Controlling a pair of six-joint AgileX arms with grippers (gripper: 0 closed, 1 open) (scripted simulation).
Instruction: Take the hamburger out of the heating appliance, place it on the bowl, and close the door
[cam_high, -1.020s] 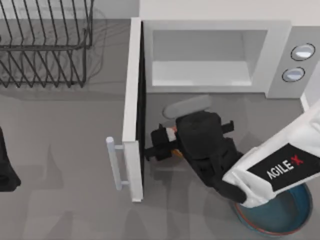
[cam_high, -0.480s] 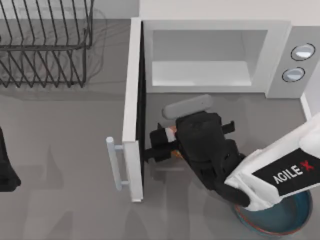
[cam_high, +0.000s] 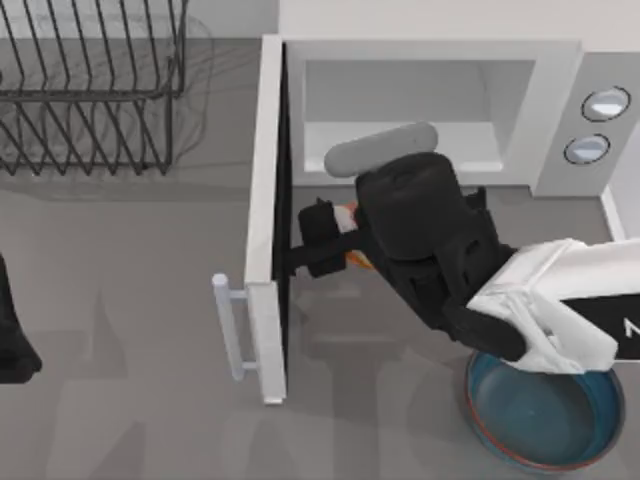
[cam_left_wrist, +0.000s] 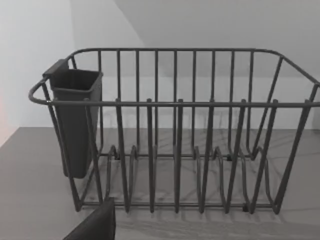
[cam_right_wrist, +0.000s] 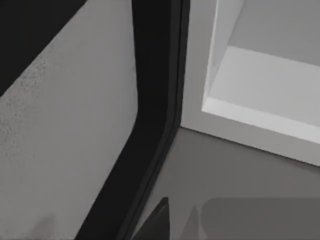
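The white microwave (cam_high: 560, 90) stands at the back with its grey cavity (cam_high: 410, 100) bare. Its door (cam_high: 268, 200) is swung fully open toward the front, bar handle (cam_high: 232, 325) on the outer side. My right gripper (cam_high: 308, 242) hovers just in front of the cavity, beside the door's inner face, shut on the hamburger (cam_high: 347, 213), of which only orange slivers peek past the black fingers. The teal bowl (cam_high: 545, 420) sits at the front right, under the right forearm. The right wrist view looks along the door's window (cam_right_wrist: 65, 125) into the cavity (cam_right_wrist: 270, 95).
A black wire dish rack (cam_high: 90, 80) fills the back left; the left wrist view faces it (cam_left_wrist: 175, 140) with its dark cutlery cup (cam_left_wrist: 75, 120). My left arm (cam_high: 15, 340) is parked at the left edge. Two knobs (cam_high: 605, 103) sit on the microwave's right panel.
My right gripper has risen and shifted toward the microwave with the hamburger in it. The forearm has swung off the bowl, which shows more now. The door stays open.
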